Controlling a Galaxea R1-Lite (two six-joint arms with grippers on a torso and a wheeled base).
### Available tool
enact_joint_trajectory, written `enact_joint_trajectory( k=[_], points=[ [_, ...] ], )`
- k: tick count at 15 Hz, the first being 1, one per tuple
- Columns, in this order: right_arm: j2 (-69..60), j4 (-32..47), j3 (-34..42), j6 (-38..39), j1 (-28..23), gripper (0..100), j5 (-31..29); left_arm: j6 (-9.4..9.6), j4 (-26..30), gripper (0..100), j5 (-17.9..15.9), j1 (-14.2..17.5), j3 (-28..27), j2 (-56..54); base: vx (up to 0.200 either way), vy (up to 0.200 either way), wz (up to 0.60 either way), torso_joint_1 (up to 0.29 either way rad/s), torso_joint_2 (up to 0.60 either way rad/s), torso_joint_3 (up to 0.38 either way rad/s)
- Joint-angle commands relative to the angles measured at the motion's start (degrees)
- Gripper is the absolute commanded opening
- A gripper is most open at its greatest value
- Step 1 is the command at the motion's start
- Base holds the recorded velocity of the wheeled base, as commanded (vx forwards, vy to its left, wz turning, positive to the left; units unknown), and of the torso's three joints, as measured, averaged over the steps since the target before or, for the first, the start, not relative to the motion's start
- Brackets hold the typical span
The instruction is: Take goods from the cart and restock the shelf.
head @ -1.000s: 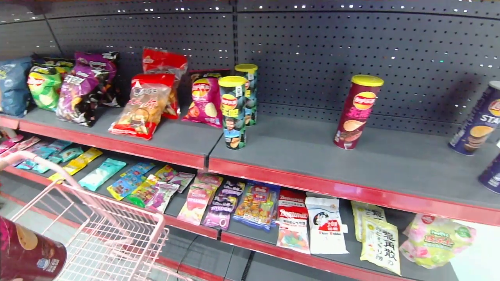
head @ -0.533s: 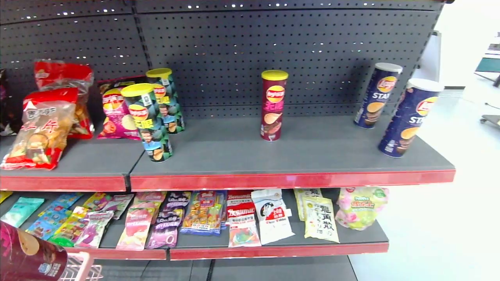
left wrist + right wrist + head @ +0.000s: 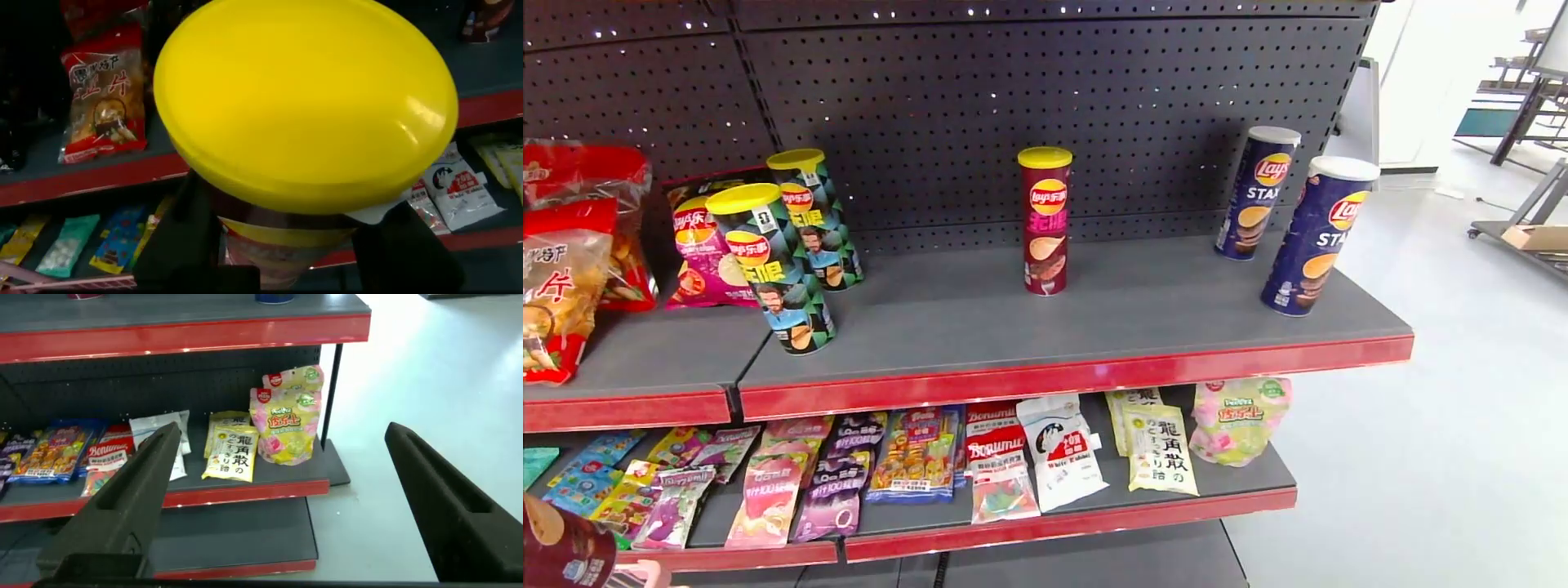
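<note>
My left gripper (image 3: 290, 245) is shut on a maroon chip can with a yellow lid (image 3: 306, 98), its dark fingers (image 3: 184, 237) on either side of the body. That can (image 3: 560, 547) sits at the lower left corner of the head view, in front of the lower shelf. On the grey upper shelf (image 3: 980, 327) stands a matching maroon can (image 3: 1044, 220), with free room around it. My right gripper (image 3: 283, 437) is open and holds nothing, low down and facing the lower shelf's right end.
Two teal cans (image 3: 772, 265) and snack bags (image 3: 564, 278) stand left on the upper shelf, two blue cans (image 3: 1315, 233) right. Flat packets (image 3: 907, 457) fill the lower shelf. A pink cart edge (image 3: 645, 572) shows at bottom left. Open floor (image 3: 1462, 408) lies right.
The head camera has swung to the right, so the shelf's right end and the floor have come into view and the pink cart has slid almost out. The held can stays at lower left.
</note>
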Motion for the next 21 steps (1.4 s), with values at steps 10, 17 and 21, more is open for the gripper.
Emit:
enact_joint_trajectory(
  k=[10,17,21],
  points=[
    [0.1,0.0,0.0,-0.2,0.0,100,0.1,1.7,0.0,0,-0.4,0.0,0.0,-1.3,0.12,0.0,0.0,0.0,0.0,0.001],
    [3.2,-0.8,-6.1,-0.7,0.9,100,7.6,-6.82,13.3,0,-7.2,-5.5,-6.1,-6.9,0.0,0.0,0.0,0.0,0.0,0.0],
    [29.4,-0.7,-29.5,1.8,5.6,100,14.1,-12.18,13.4,0,-7.3,-6.9,-6.8,-3.4,0.0,0.0,0.0,0.0,0.0,0.0]
  ],
)
